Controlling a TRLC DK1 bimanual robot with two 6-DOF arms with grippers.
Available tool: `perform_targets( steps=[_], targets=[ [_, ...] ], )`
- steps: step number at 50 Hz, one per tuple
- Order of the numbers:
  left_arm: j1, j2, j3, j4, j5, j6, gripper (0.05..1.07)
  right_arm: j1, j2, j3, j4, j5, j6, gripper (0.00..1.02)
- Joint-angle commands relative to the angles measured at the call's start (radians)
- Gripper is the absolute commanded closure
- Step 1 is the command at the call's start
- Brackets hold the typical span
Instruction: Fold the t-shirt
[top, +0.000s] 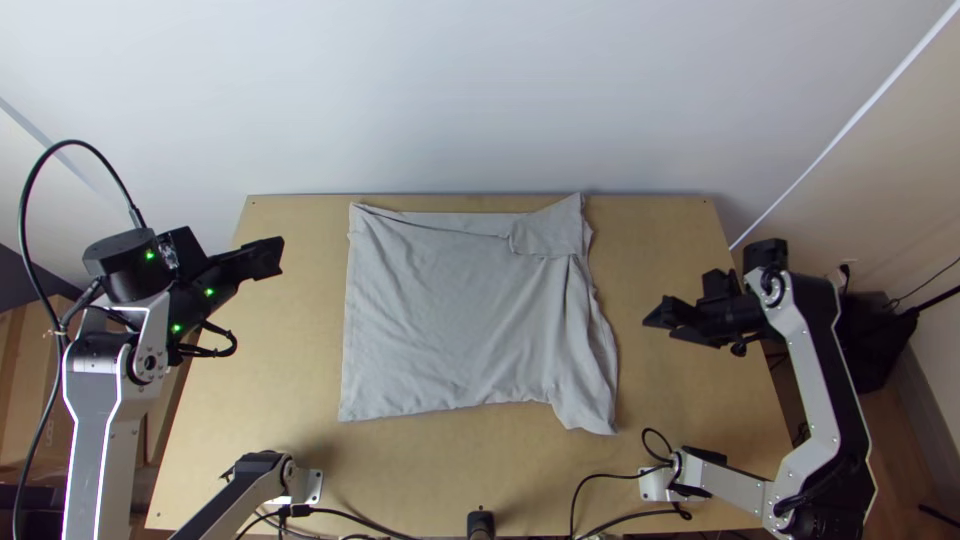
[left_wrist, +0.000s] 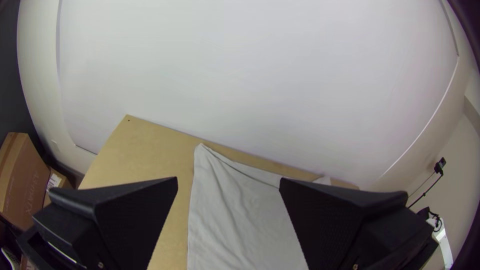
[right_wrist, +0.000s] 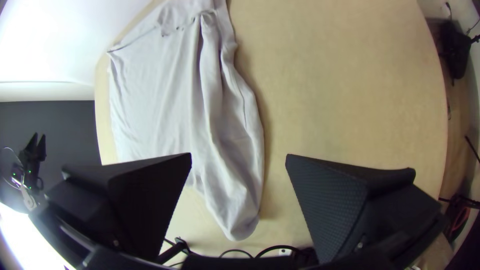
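Shirt (top: 450, 310), just the one, lies spread mid-table (top: 230, 400), rumpled down its right side, a flap turned over at the far right corner. I count two grippers: the left gripper (top: 265, 258) above the table's left side, the right gripper (top: 665, 314) above its right side. Each has its two fingers spread wide, nothing between them.

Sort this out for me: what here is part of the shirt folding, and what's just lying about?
For the job:
- Grey t-shirt, spread out, rumpled along one side
- Left gripper, jaws open
- Right gripper, jaws open
- Wooden table under the shirt

Just lying about:
- Cardboard box, beside the table
- Black object off the other side, unclear what
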Motion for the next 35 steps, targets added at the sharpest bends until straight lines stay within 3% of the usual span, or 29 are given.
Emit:
perform_targets(
  steps=[1,20,26,35],
  targets=[
    [-0.002,-0.026,-0.030,-0.005,0.006,0.013,0.10,0.022,0.013,-0.087,0.003,-0.004,-0.040,0.16],
    [-0.003,-0.032,-0.059,-0.008,0.006,0.013,0.10,0.079,0.067,-0.306,0.196,0.002,-0.028,0.16],
    [-0.002,-0.029,-0.062,-0.007,0.006,0.013,0.10,0.087,0.089,-0.342,0.308,0.002,-0.014,0.38],
    [-0.002,-0.029,-0.077,-0.002,0.006,0.013,0.10,0.148,0.132,-0.368,0.410,0.002,0.044,0.39]
  ],
)
